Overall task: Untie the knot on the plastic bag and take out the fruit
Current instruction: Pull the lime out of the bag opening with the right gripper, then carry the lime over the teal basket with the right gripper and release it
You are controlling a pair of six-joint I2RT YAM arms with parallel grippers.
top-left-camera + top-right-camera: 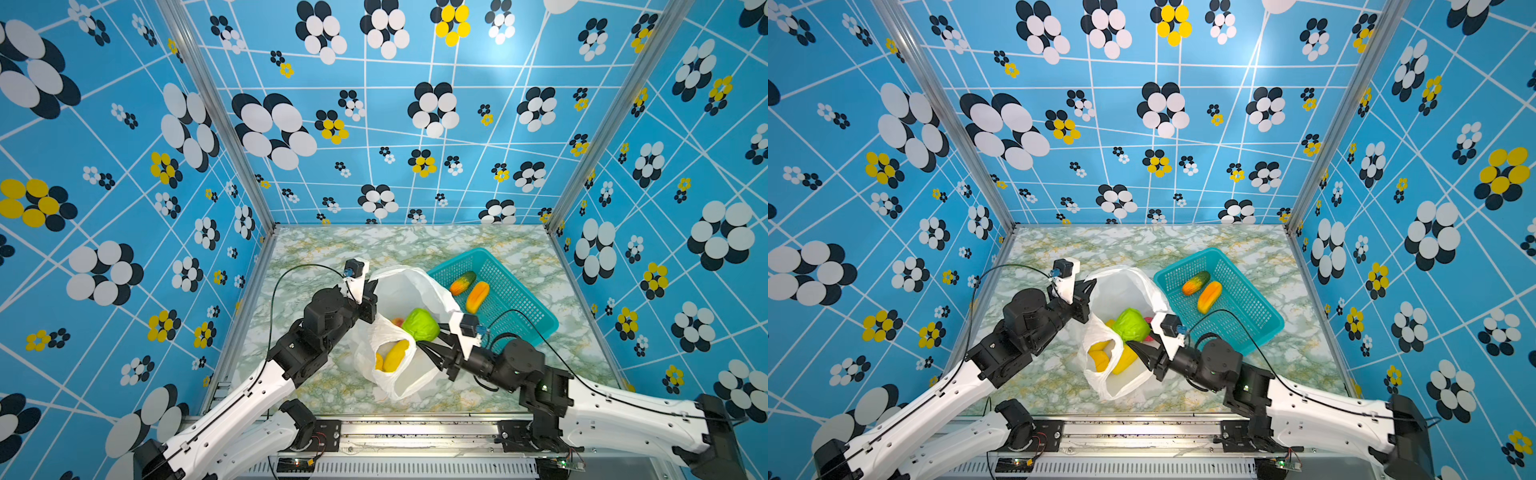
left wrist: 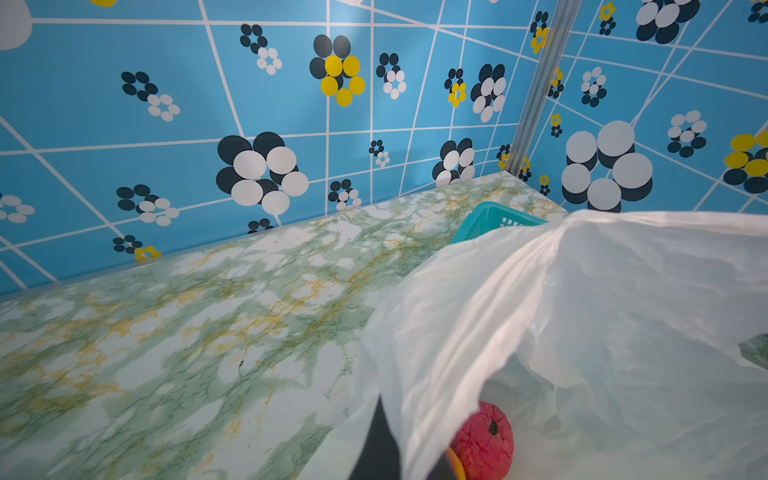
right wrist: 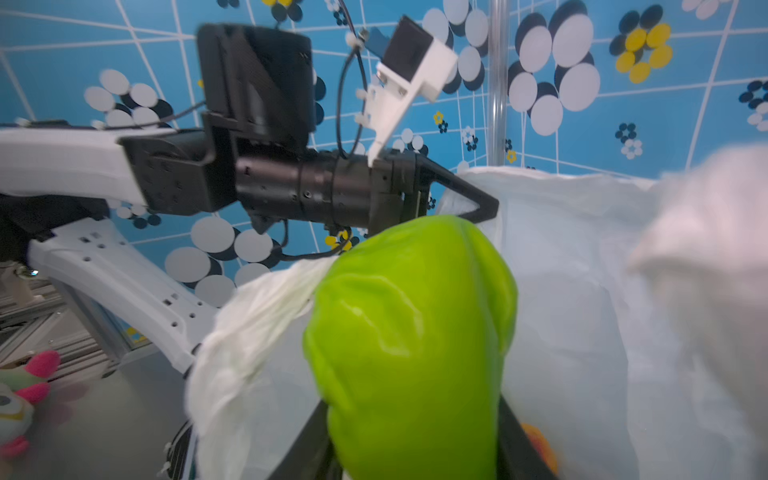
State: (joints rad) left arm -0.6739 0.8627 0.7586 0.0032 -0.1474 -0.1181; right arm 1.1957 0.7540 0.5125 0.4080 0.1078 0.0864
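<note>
Three bright blue walls [image 1: 374, 124] with crossing white lines and black, white and yellow flower prints stand around a pale marble-pattern table top [image 1: 374, 245] with green and yellow veins, aluminium posts [image 1: 216, 112] in the back corners.

Marbled table [image 1: 332, 249]: plastic bag [image 1: 401, 284], teal basket [image 1: 519, 307]

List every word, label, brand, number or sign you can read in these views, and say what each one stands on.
None can be read.
The plastic bag is plain white.
The teal basket and the green fruit bear no print.
The walls show only flower and line patterns.
The small circuit board at the front rail is too small to show any marking.
</note>
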